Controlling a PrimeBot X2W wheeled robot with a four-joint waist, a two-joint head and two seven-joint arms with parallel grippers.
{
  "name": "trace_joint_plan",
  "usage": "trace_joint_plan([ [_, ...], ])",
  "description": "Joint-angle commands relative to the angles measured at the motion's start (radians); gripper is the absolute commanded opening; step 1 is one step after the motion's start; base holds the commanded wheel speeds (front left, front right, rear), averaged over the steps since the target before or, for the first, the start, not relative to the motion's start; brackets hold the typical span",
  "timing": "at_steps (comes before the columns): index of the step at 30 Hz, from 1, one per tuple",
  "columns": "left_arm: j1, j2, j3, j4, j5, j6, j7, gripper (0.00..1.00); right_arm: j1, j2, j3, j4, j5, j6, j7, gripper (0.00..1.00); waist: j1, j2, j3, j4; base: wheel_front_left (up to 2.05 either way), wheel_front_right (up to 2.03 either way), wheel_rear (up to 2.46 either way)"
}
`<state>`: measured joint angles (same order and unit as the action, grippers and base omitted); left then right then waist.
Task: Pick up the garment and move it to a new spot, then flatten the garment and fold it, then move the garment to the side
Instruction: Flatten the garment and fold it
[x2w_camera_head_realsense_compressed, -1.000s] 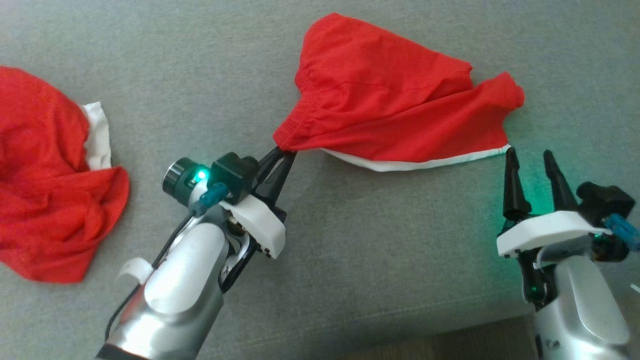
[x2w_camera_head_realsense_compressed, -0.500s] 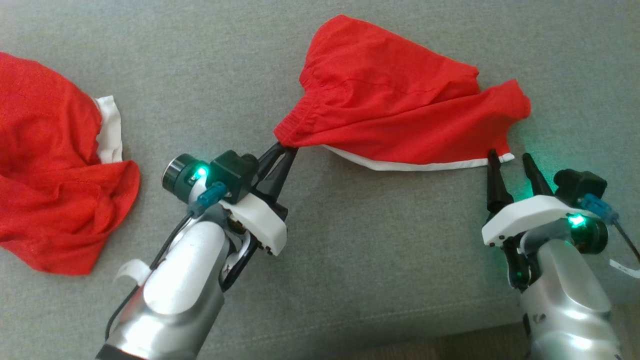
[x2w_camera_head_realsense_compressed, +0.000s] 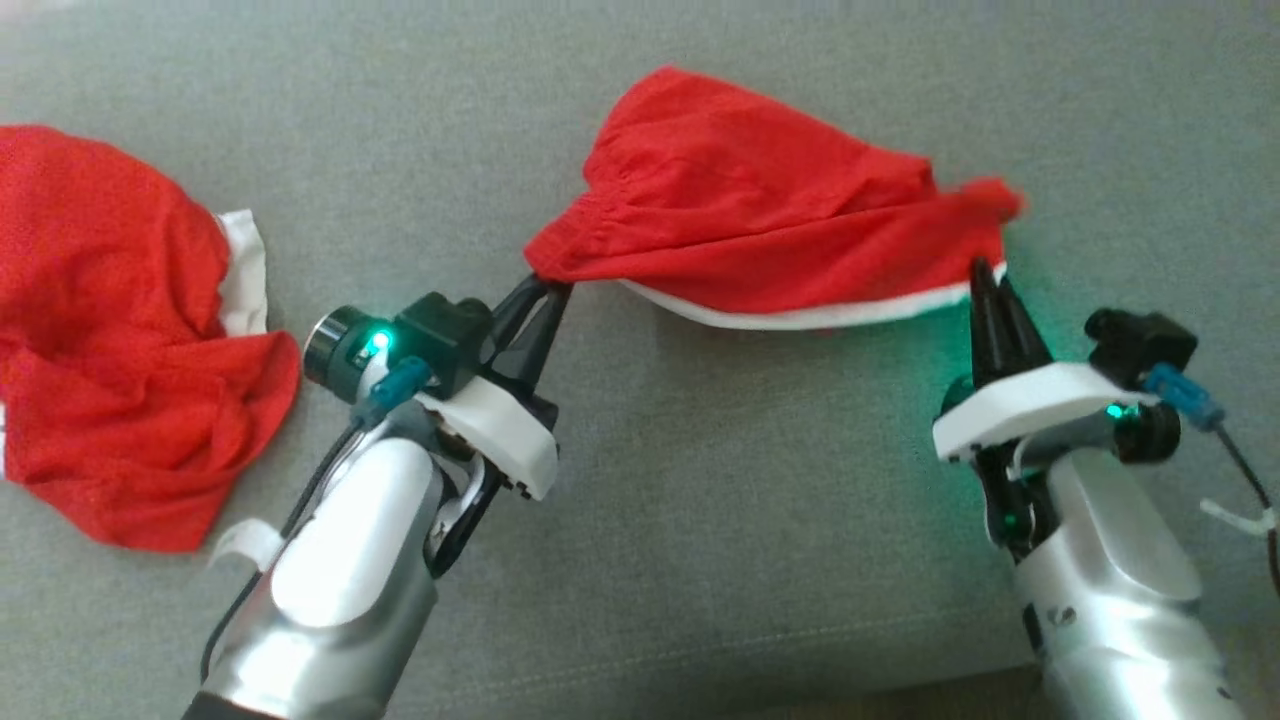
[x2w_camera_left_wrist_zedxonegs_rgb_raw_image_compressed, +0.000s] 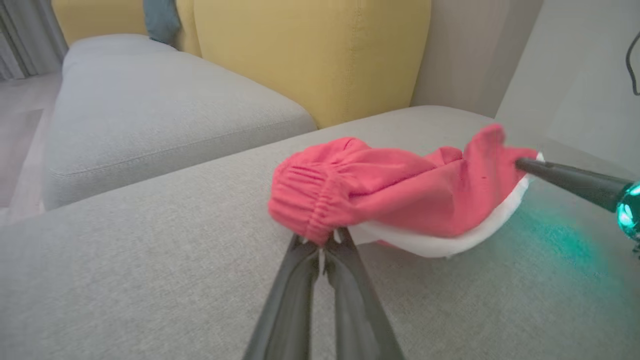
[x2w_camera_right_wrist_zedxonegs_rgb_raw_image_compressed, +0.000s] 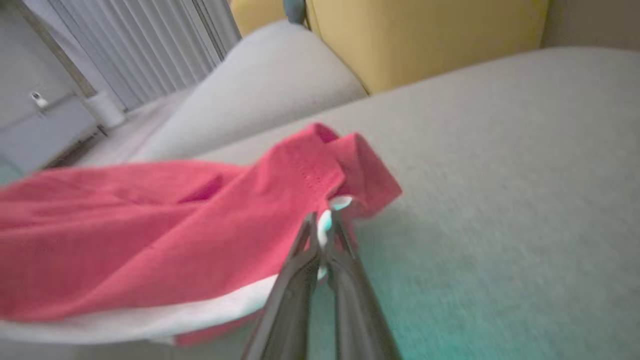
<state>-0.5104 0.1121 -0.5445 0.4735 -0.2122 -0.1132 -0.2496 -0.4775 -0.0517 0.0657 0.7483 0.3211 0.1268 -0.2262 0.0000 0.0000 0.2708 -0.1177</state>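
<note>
The garment (x2w_camera_head_realsense_compressed: 760, 215) is a pair of red shorts with a white hem, stretched between both grippers just above the grey sofa cushion (x2w_camera_head_realsense_compressed: 700, 480). My left gripper (x2w_camera_head_realsense_compressed: 545, 283) is shut on the elastic waistband corner (x2w_camera_left_wrist_zedxonegs_rgb_raw_image_compressed: 312, 227). My right gripper (x2w_camera_head_realsense_compressed: 985, 270) is shut on the white-edged leg corner at the garment's right end (x2w_camera_right_wrist_zedxonegs_rgb_raw_image_compressed: 327, 215). In the left wrist view the garment (x2w_camera_left_wrist_zedxonegs_rgb_raw_image_compressed: 390, 195) hangs off the left gripper (x2w_camera_left_wrist_zedxonegs_rgb_raw_image_compressed: 322, 242), with the right gripper's dark fingers (x2w_camera_left_wrist_zedxonegs_rgb_raw_image_compressed: 565, 177) entering from the right. The right wrist view shows the garment (x2w_camera_right_wrist_zedxonegs_rgb_raw_image_compressed: 165, 225) spreading left from the right gripper (x2w_camera_right_wrist_zedxonegs_rgb_raw_image_compressed: 322, 227).
A second red garment with a white patch (x2w_camera_head_realsense_compressed: 110, 330) lies crumpled at the left of the cushion. Yellow back cushions (x2w_camera_left_wrist_zedxonegs_rgb_raw_image_compressed: 310, 50) and another grey seat (x2w_camera_left_wrist_zedxonegs_rgb_raw_image_compressed: 150, 105) stand beyond. The sofa's front edge (x2w_camera_head_realsense_compressed: 760, 690) runs along the bottom.
My right gripper moved up to the garment's right corner and shut on it. The garment's right end lifted and bunched. The left gripper kept its hold.
</note>
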Motion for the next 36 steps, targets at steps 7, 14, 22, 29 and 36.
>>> trace_joint_plan([
  [7,-0.007,0.007,0.088,-0.085,-0.060,0.007,-0.011,0.00,0.021,0.001,0.034,-0.279,0.059,0.004,-0.029,0.00,0.0000,0.0000,-0.118,0.001,0.00,0.00,0.00],
  [14,-0.058,-0.003,0.137,-0.239,-0.131,0.025,0.060,0.00,0.017,0.001,-0.004,-0.598,0.020,0.004,0.050,0.00,0.0000,0.0000,-0.269,0.014,0.00,0.00,0.00],
  [22,-0.011,-0.020,0.173,-0.489,-0.210,0.101,0.188,0.00,0.107,0.001,-0.071,-0.857,0.014,0.004,0.170,0.00,0.0000,0.0000,-0.328,0.047,0.00,0.00,0.00],
  [29,0.045,0.015,0.181,-0.660,-0.222,0.152,0.306,0.00,0.196,0.001,-0.106,-1.020,0.022,0.004,0.238,0.00,0.0000,0.0000,-0.323,0.059,0.00,0.00,0.00],
  [36,-0.017,0.052,0.201,-0.630,-0.252,0.145,0.407,0.00,0.116,0.001,-0.139,-0.965,0.033,0.004,0.294,0.00,0.0000,0.0000,-0.272,0.050,0.00,0.00,0.00],
])
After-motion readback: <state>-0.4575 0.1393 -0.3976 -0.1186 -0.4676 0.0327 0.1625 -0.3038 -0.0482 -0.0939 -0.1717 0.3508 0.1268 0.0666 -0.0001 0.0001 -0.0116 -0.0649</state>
